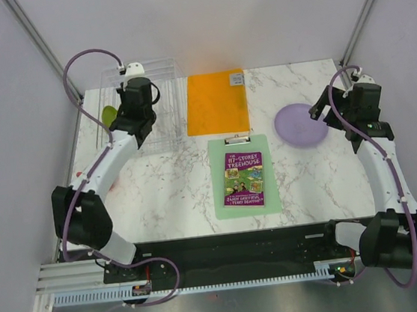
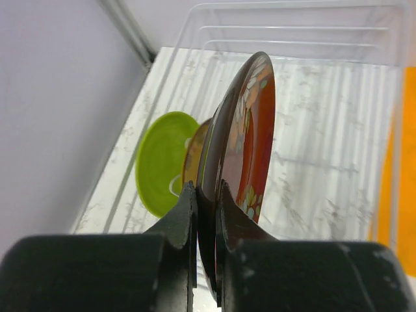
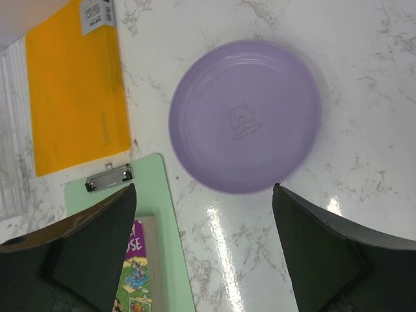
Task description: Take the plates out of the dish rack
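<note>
Left wrist alone shows left jaws clenched on the round dark red patterned plastic plate (image 2: 257, 130); right jaws, released, hang near the round lilac plastic plate (image 3: 246, 117).

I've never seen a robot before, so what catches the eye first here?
The left pincer is clamped on the rim of a dark red patterned plate held on edge at the clear dish rack, with a lime green plate beyond it. On the right, a lilac plate lies flat on the marble table below the open right pincer. A bright orange sheet lies between.
</note>
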`<control>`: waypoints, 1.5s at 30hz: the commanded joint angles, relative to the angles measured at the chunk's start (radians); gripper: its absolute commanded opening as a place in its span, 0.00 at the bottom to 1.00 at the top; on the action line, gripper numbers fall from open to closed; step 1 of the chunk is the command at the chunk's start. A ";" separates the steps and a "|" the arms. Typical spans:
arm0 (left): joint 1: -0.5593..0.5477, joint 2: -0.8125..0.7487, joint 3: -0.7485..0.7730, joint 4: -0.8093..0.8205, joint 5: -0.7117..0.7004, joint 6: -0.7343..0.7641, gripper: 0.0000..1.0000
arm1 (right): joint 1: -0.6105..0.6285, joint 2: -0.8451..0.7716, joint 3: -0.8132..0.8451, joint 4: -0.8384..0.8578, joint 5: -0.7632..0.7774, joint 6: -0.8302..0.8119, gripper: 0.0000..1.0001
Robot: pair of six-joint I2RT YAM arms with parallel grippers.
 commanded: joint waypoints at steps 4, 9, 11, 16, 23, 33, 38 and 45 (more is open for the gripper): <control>-0.026 -0.260 -0.062 -0.099 0.559 -0.227 0.02 | 0.065 0.015 0.019 0.162 -0.321 0.041 0.93; -0.027 -0.324 -0.209 0.019 0.872 -0.407 0.02 | 0.183 0.042 -0.013 0.303 -0.395 0.124 0.93; -0.033 -0.318 -0.233 0.063 0.958 -0.479 0.02 | 0.262 0.067 -0.024 0.338 -0.403 0.155 0.93; -0.052 -0.297 -0.314 0.185 1.082 -0.610 0.02 | 0.350 0.117 -0.082 0.501 -0.417 0.246 0.93; -0.058 -0.263 -0.375 0.370 1.197 -0.751 0.02 | 0.447 0.188 -0.118 0.613 -0.446 0.319 0.93; -0.098 -0.197 -0.438 0.571 1.285 -0.889 0.02 | 0.513 0.305 -0.153 0.855 -0.527 0.445 0.81; -0.104 -0.203 -0.472 0.581 1.268 -0.886 0.02 | 0.511 0.294 -0.153 0.814 -0.488 0.419 0.00; -0.104 -0.326 -0.448 0.249 1.009 -0.621 0.71 | 0.461 0.089 -0.035 0.324 -0.027 0.109 0.00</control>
